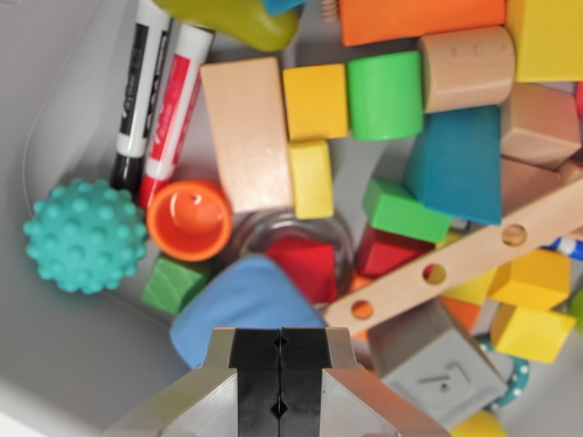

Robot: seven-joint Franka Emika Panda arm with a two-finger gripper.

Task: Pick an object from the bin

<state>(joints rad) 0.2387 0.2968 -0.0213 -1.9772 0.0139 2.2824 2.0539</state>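
Wrist view, looking straight down into grey bin (pixel 64 82), wall curving along 9 to 11 o'clock, packed with toys.

Largest to smallest:
- Long plain wood block (pixel 246 132) at 11 o'clock of centre, lying flat.
- Teal block (pixel 460 164) at 2 o'clock, touching green cylinder (pixel 386 95) and round wood cylinder (pixel 466 68) above it.
- Orange block (pixel 419 18) and yellow block (pixel 547 36) at 1 to 2 o'clock, cropped by frame edge.
- Blue soft cushion (pixel 239 305) at 6 o'clock, directly ahead of end effector, partly under it.
- Wood strip with holes (pixel 455 259) running diagonally from 5 to 3 o'clock, lying over red, yellow and orange blocks.
- Grey block (pixel 437 369) at 5 o'clock, marked face up, mark not readable.
- Teal spiky ball (pixel 85 235) at 9 o'clock, against bin wall.
- Orange cup (pixel 189 218) beside ball, mouth up.
- Two markers (pixel 159 96), black and red, side by side at 10 o'clock.
- Yellow cubes (pixel 314 123) stacked in line at 12 o'clock.
- Red block (pixel 305 264) inside clear round rim at centre.
- Small green blocks (pixel 173 284) at 7 o'clock and 3 o'clock of centre.

End effector (pixel 280 360) at 6 o'clock: black pads pressed together, no gap, nothing between them.
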